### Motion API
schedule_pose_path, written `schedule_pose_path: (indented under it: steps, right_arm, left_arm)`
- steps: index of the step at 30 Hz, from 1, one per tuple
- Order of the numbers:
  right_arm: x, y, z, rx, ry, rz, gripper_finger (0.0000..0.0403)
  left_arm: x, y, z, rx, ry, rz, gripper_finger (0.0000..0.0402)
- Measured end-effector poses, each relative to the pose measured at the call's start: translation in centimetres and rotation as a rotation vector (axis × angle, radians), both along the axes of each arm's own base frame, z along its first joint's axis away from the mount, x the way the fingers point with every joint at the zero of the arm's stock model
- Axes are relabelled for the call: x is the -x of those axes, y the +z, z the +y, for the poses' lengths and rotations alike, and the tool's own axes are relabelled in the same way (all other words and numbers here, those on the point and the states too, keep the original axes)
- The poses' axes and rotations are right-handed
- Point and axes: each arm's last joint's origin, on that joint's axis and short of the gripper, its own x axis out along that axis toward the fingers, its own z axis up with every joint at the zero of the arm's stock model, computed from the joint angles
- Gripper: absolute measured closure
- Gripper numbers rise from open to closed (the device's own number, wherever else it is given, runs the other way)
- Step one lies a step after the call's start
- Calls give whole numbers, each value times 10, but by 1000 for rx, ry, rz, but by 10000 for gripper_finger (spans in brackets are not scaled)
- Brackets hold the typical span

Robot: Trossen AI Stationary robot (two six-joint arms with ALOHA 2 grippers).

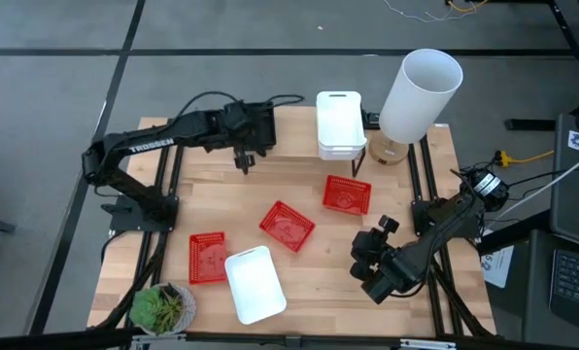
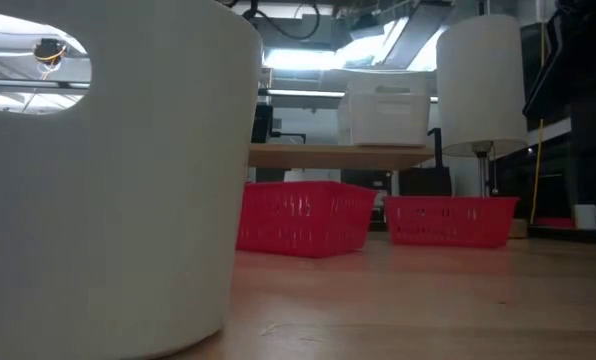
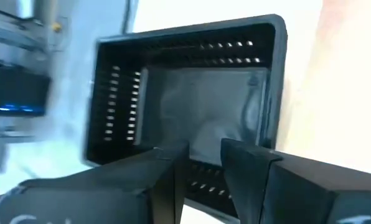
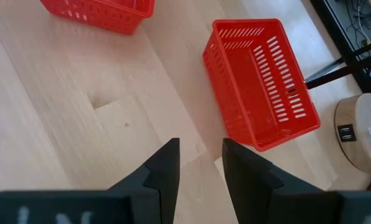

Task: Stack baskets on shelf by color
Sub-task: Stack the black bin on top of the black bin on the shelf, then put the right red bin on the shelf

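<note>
The left hand [image 3: 201,165] is parted and empty, with a black mesh basket [image 3: 192,99] that rests on the shelf just ahead of its fingers, so I judge a black basket has been placed on the shelf [image 2: 338,155]. The next move calls for moving the left hand away from it. The right hand [image 4: 201,165] waits slightly parted, a red basket [image 4: 260,90] on the desk [image 4: 79,106] just ahead.
</note>
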Motion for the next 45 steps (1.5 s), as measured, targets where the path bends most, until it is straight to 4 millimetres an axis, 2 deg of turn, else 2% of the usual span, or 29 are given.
schedule_pose_path:
  steps: [3,6,9,12,18,22,27,32,36,40,43,45]
  right_arm:
    - [0,0,0,4,6,5,282]
    - [0,0,0,34,70,52,282]
    - [1,0,0,60,159,127,282]
    - [-2,-1,-5,39,147,169,282]
    - [-11,3,-47,102,-112,230,282]
    - [-22,5,-71,182,-56,334,282]
    - [-38,2,-100,175,40,457,282]
    - [-45,-22,-125,56,96,532,282]
    - [-44,-43,-135,-52,123,531,282]
    - [-52,-43,-131,-225,147,470,282]
    - [-66,-37,-123,-394,232,375,282]
    - [-75,-30,-117,-433,282,307,282]
  left_arm:
    - [-4,4,-8,-71,0,15,316]
    - [-8,18,-18,-86,1,-49,316]
    - [-13,34,-36,-36,17,-172,316]
    - [-18,41,-58,63,-28,-264,316]
    - [-21,37,-104,261,-67,-328,316]
    - [-15,32,-134,364,-58,-295,316]
    - [-2,27,-169,358,-61,-238,316]
    - [7,21,-195,350,-73,-234,316]
    - [12,9,-206,300,-59,-227,316]
    - [15,3,-210,286,-47,-221,316]
    - [14,3,-211,289,-41,-230,316]
    - [13,4,-209,278,-32,-241,316]
